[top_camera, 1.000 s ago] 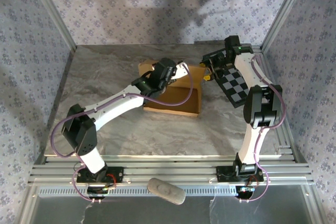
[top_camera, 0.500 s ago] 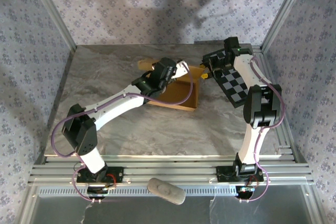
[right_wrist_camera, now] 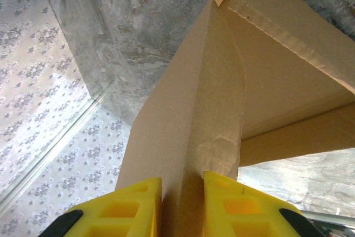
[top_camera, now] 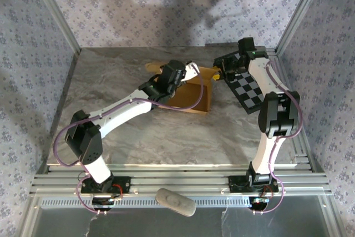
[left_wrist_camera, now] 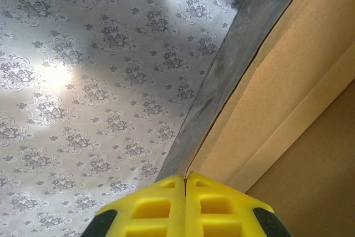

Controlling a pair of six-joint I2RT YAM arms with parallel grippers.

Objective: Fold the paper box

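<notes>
The paper box [top_camera: 191, 97], plain tan cardboard, lies flat at the back middle of the marble table, with its open inside facing up. My left gripper [top_camera: 190, 72] reaches over its top edge. In the left wrist view, its yellow fingers [left_wrist_camera: 185, 177] are pressed together with a thin cardboard edge [left_wrist_camera: 288, 98] running into the seam. My right gripper [top_camera: 217, 76] is at the box's right end. In the right wrist view, its fingers [right_wrist_camera: 182, 184] are shut on a folded side wall [right_wrist_camera: 194, 98].
A black-and-white checkerboard panel [top_camera: 247, 90] lies under the right arm at the back right. Wallpapered walls and aluminium posts close in the table on three sides. A grey oblong object [top_camera: 175, 201] rests on the rail at the near edge.
The box has slid a little towards the back. My right jaws have closed onto the side wall. The left gripper has stayed shut.
</notes>
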